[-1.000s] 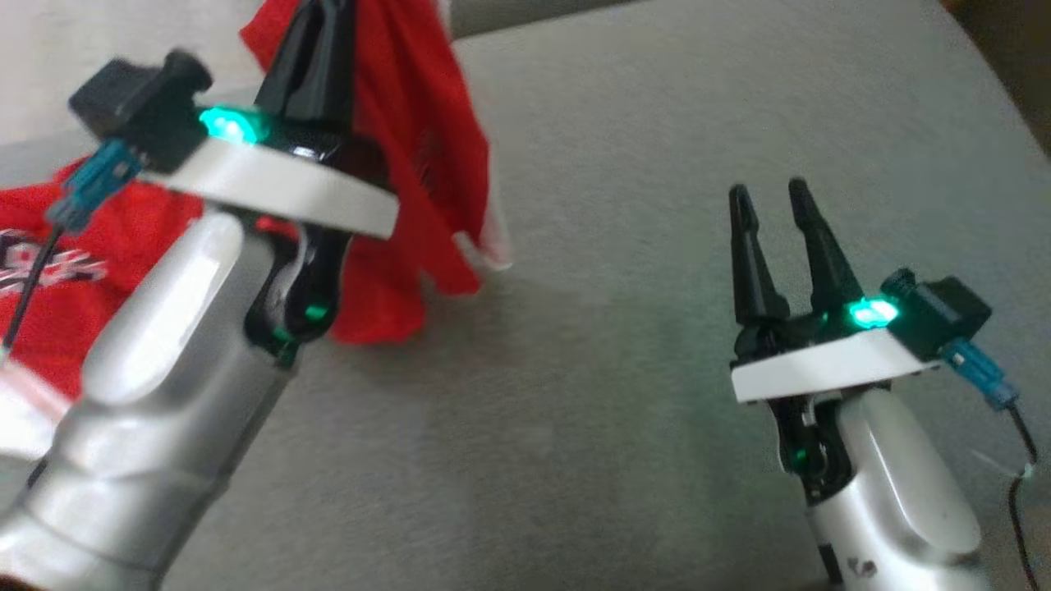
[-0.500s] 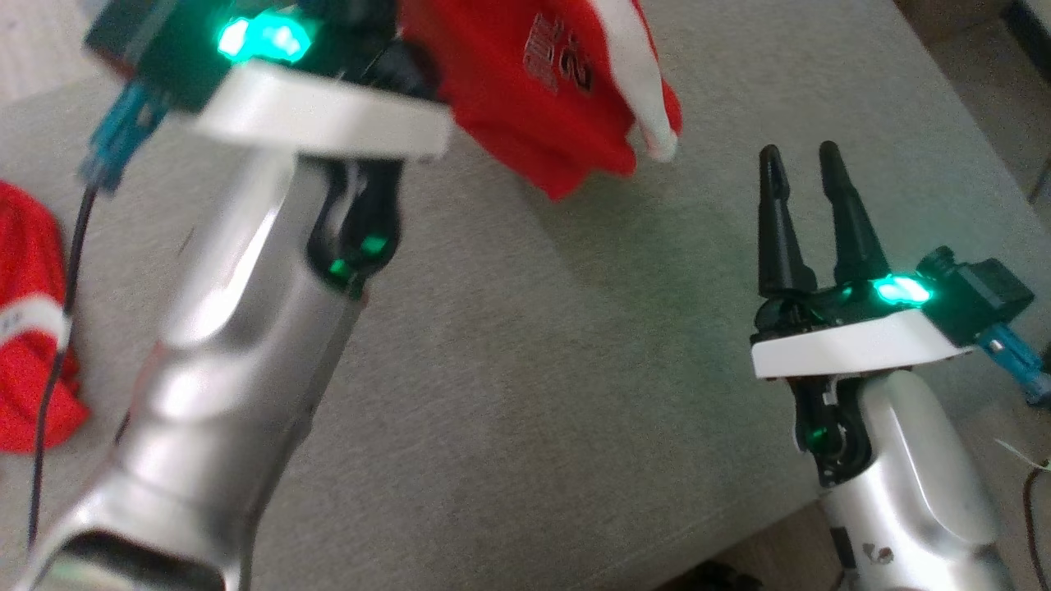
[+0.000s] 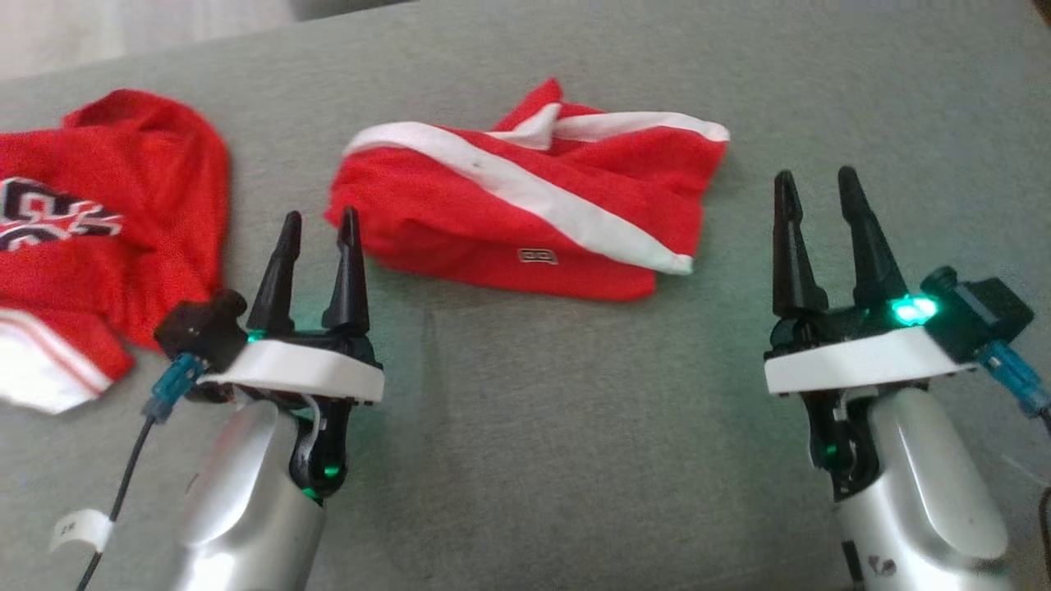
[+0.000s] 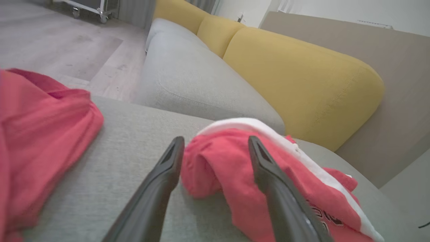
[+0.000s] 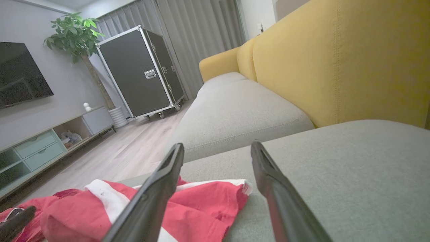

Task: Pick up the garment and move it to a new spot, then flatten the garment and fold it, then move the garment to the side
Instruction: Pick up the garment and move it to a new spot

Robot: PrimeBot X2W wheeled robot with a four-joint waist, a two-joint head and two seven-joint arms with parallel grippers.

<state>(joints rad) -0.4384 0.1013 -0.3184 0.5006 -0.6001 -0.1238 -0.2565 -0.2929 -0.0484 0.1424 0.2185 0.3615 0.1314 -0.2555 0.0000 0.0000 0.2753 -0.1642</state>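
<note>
Head view: red garment (image 3: 525, 205) w/ white band lies crumpled on the grey seat cushion (image 3: 575, 427), approx 12 o'clock from frame centre, held by neither gripper. L gripper (image 3: 321, 215) stands at 8 o'clock, fingers spread, nothing btwn them. Its tips reach the garment's near-left edge; can't tell if they touch. In the L wrist view that bunched edge lies just past the tips, in line w/ the gap. R gripper (image 3: 815, 175) is at 3 o'clock, fingers spread too, empty, near the garment's right end but apart from it. A 2nd red garment (image 3: 107, 222) w/ dark lettering lies at 9 o'clock, apart from the first. Bkgd in wrist views: yellow sofa back (image 4: 302, 77), black wheeled case (image 5: 141, 70), potted plant (image 5: 74, 33).
</note>
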